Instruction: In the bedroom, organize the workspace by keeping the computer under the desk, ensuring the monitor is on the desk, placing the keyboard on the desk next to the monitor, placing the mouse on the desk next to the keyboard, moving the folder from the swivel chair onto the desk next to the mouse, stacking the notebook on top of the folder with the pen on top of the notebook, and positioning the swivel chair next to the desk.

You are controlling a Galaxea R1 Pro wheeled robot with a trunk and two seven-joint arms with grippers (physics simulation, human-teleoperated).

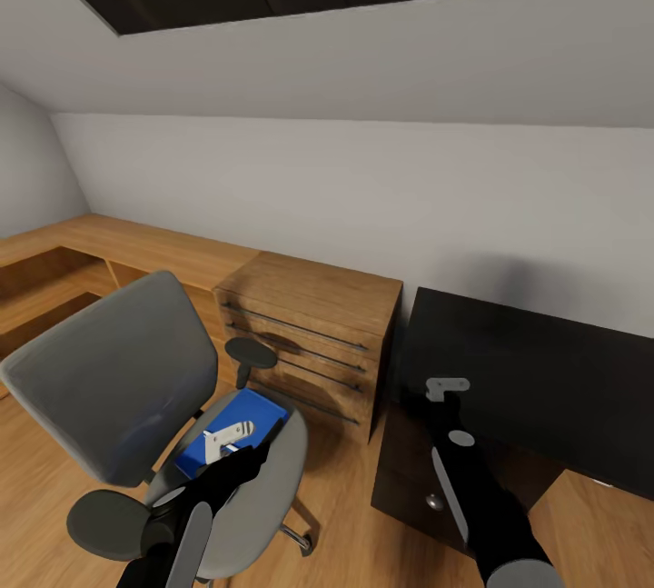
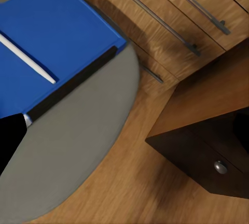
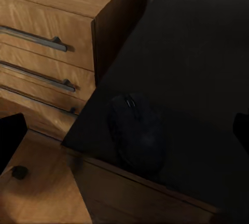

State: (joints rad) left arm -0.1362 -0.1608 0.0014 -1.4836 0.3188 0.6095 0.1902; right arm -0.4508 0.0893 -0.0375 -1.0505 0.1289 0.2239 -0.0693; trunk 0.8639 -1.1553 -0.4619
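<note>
Head view: folder (image 1: 238, 433) on chair (image 1: 136, 388), not yet moved; left gripper (image 1: 227, 443) above it, right gripper (image 1: 445, 388) over desk (image 1: 545, 370). Left wrist: jaws apart, nothing held. Right wrist: mouse (image 3: 137, 133) on desk, jaw state unclear.

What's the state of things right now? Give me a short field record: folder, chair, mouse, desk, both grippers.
folder: bright blue folder lies flat on the seat of the swivel chair, not yet moved
chair: stands beside the oak drawer unit, its back on the left
mouse: dark mouse sits on the desk near its front edge
left gripper: left gripper hovers over the folder, nothing held; jaw state unclear
right gripper: right gripper is above the desk's near corner, over the mouse, open, empty
</note>
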